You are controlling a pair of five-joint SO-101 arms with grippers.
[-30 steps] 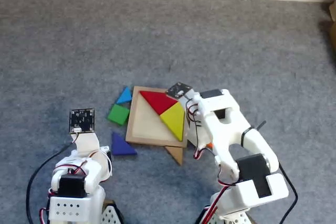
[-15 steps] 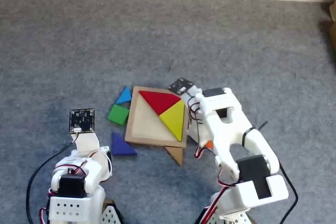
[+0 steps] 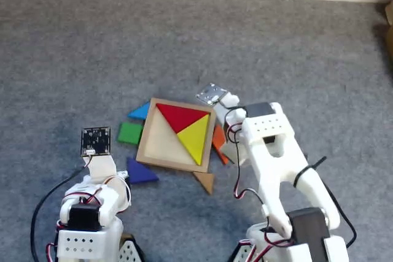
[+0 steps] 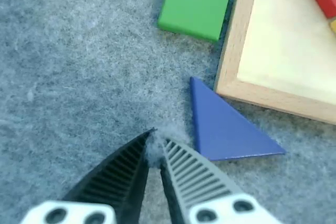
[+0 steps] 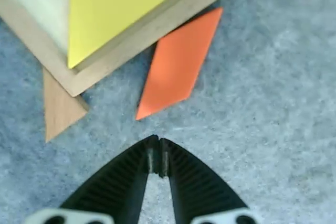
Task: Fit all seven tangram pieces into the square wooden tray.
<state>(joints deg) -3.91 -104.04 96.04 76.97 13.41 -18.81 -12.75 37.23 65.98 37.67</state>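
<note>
The square wooden tray (image 3: 147, 145) lies tilted on the carpet and holds a red triangle (image 3: 181, 116) and a yellow triangle (image 3: 195, 137). Outside it lie a light blue triangle (image 3: 140, 113), a green square (image 3: 130, 133), a dark blue triangle (image 3: 140, 172), a tan triangle (image 3: 204, 180) and an orange parallelogram (image 3: 218, 144). My right gripper (image 5: 157, 153) is shut and empty, just short of the orange parallelogram (image 5: 178, 61) by the tray's rim (image 5: 152, 30). My left gripper (image 4: 156, 148) is shut and empty beside the dark blue triangle (image 4: 226, 129), near the green square (image 4: 195, 4).
Grey carpet covers the whole work area, with open room beyond the tray and to both sides. The right arm's white body (image 3: 270, 151) stands over the carpet right of the tray. A pale wall strip runs along the far edge.
The tray has slid left and turned, pushing the green square and light blue triangle leftward. The right arm has lifted slightly, uncovering the orange parallelogram. The left arm has not moved.
</note>
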